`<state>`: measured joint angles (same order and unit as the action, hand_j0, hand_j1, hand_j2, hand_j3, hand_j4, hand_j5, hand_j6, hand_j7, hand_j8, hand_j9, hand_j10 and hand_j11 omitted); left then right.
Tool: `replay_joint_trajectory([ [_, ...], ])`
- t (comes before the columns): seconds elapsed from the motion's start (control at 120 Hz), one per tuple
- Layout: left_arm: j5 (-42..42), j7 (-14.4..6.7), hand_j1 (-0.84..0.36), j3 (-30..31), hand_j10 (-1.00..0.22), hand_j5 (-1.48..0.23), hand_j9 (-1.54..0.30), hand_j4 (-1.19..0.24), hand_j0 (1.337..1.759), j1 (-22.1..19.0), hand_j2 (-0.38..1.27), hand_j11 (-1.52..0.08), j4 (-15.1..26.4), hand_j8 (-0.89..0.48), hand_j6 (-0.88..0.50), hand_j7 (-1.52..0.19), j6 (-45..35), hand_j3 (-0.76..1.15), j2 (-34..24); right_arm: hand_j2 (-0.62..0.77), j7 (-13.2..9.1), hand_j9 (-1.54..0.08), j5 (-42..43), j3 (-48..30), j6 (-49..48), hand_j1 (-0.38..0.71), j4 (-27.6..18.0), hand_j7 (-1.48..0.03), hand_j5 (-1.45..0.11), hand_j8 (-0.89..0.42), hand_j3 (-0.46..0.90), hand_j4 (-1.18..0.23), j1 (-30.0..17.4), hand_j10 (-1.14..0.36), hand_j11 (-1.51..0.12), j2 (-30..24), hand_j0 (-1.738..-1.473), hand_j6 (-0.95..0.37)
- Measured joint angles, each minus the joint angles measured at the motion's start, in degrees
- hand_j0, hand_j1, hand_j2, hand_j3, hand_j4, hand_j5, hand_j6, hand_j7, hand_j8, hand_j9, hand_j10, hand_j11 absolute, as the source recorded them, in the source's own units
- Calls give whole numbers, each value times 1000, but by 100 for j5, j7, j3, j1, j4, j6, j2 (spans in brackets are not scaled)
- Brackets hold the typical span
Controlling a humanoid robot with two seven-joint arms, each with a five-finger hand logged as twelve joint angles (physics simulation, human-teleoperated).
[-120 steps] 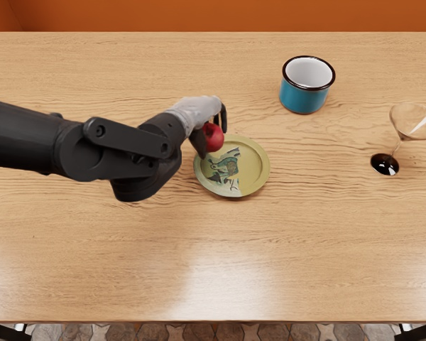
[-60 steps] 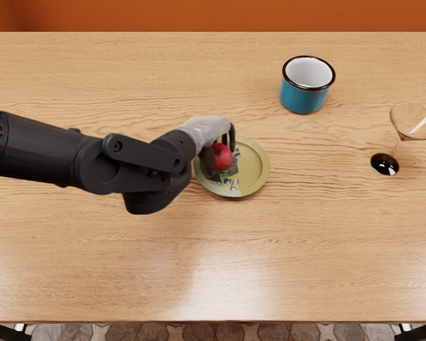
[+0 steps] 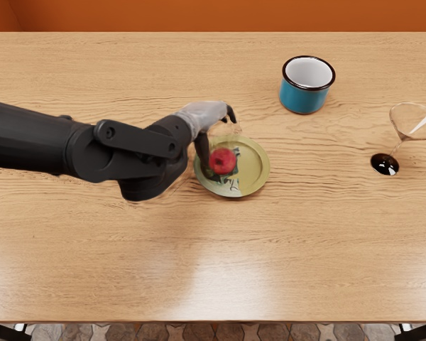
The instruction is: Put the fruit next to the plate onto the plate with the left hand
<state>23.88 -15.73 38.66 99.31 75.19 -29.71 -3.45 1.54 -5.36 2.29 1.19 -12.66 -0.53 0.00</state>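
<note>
The fruit (image 3: 223, 160) lies on the plate (image 3: 253, 168) beside my left fingers (image 3: 201, 145), mug (image 3: 307, 85) behind, glass (image 3: 405, 135) far right.

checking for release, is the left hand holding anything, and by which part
Nothing looks held: the red fruit lies on the plate, and the left hand has its fingers open above it, the thumb close beside the fruit's left side.

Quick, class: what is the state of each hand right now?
Left hand: open, holding nothing; the fruit lies on the plate.
Right hand: not in view.
</note>
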Motion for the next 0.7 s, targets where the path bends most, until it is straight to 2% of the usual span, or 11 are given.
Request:
replay_joint_trajectory([
  [0.05, 4, -1, -10, -288, -316, -416, -413, -320, 1658, -107, 90, -413, 154, -304, -291, -415, 159, 0, -663, -6, 0, -40, 0, 0, 0, -312, 0, -40, -40, -31, 0, -31, 0, -31, -40, 0, -1658, -31],
  [0.108, 7, -3, 4, -605, -300, -394, -392, -303, 1658, -190, 80, -392, 347, -291, -282, -393, 342, 0, -1053, -6, -1, -40, 0, 0, -1, -312, 0, -40, -40, -31, 0, -31, 0, -31, -40, 0, -1658, -31],
  [0.208, -33, -11, 21, -1197, -282, -368, -367, -284, 1658, -645, 69, -367, 628, -276, -271, -368, 589, 0, -1904, -6, -1, -40, 0, 0, -1, -312, 0, -40, -40, -31, 0, -31, 0, -31, -40, 0, -1658, -31],
  [0.308, -805, -29, 31, -1822, -270, -353, -352, -272, 1658, -1086, 62, -352, 775, -267, -264, -352, 1222, 0, -2862, -6, -2, -40, 0, 0, -2, -312, 0, -40, -40, -31, 0, -31, 0, -31, -40, 0, -1658, -31],
  [0.433, -1849, -34, 39, -2847, -261, -340, -340, -262, 1658, -2227, 57, -340, 780, -259, -258, -340, 2517, 0, -4168, -6, -2, -40, 0, 0, -1, -312, 0, -40, -40, -31, 0, -31, 0, -31, -40, 0, -1658, -31],
  [0.483, -2034, -42, 42, -3223, -258, -337, -336, -259, 1658, -2801, 55, -336, 773, -257, -255, -336, 2824, 0, -4451, -6, -1, -40, 0, 0, -1, -312, 0, -40, -40, -31, 0, -31, 0, -31, -40, 0, -1658, -31],
  [0.55, -2174, -135, 45, -3597, -256, -333, -332, -256, 1658, -3205, 54, -332, 770, -254, -253, -333, 3102, 0, -4631, -6, -2, -40, 0, 0, 0, -312, 0, -40, -40, -31, 0, -31, 0, -31, -40, 0, -1658, -31],
  [0.7, -2293, -240, 48, -4118, -252, -328, -327, -251, 1658, -3344, 52, -327, 743, -251, -250, -328, 3358, 0, -4916, -6, -1, -40, 0, 0, -1, -312, 0, -40, -40, -31, 0, -31, 0, -31, -40, 0, -1658, -31],
])
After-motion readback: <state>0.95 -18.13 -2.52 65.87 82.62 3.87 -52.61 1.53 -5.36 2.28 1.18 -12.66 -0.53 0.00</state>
